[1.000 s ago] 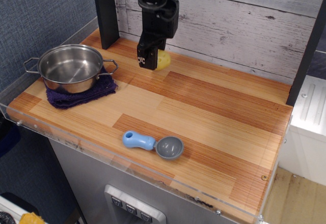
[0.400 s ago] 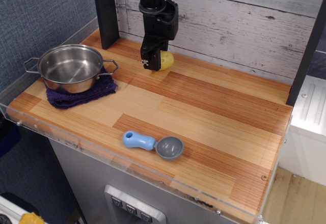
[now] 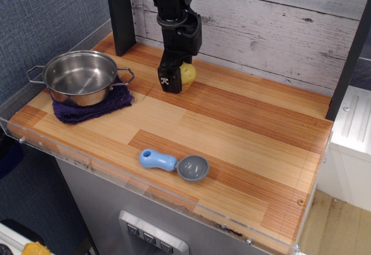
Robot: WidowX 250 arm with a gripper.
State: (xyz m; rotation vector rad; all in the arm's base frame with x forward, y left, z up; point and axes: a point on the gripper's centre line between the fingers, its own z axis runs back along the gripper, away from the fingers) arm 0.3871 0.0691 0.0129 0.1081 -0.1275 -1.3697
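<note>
Fingers [image 3: 168, 81] first: from my single camera I see only the near dark finger of the gripper [image 3: 175, 83], pointing straight down with its tip at the wooden counter [image 3: 243, 133]. The far finger is hidden, so I cannot tell whether the two stand apart or are pressed onto anything.

Tucked against that near finger, on its picture-right side, is a small yellow round object [image 3: 188, 73] (a lemon or a potato, I can't say which). It appears to touch the finger, and part of it is covered by the gripper body. It rests low on the counter toward the back, near the whitewashed plank wall [image 3: 278, 29] and not far from the black post [image 3: 120, 11].

Over on the picture-left sits a steel pot [image 3: 81, 76] with two handles, upright and empty as far as I can see inside, standing on a folded purple cloth [image 3: 93, 109]. It is well apart from the gripper.

Near the front edge lies a blue scoop [image 3: 174, 164], with its blue handle pointing picture-left and its grey bowl facing up. It lies well apart from both the pot and the yellow object.
</note>
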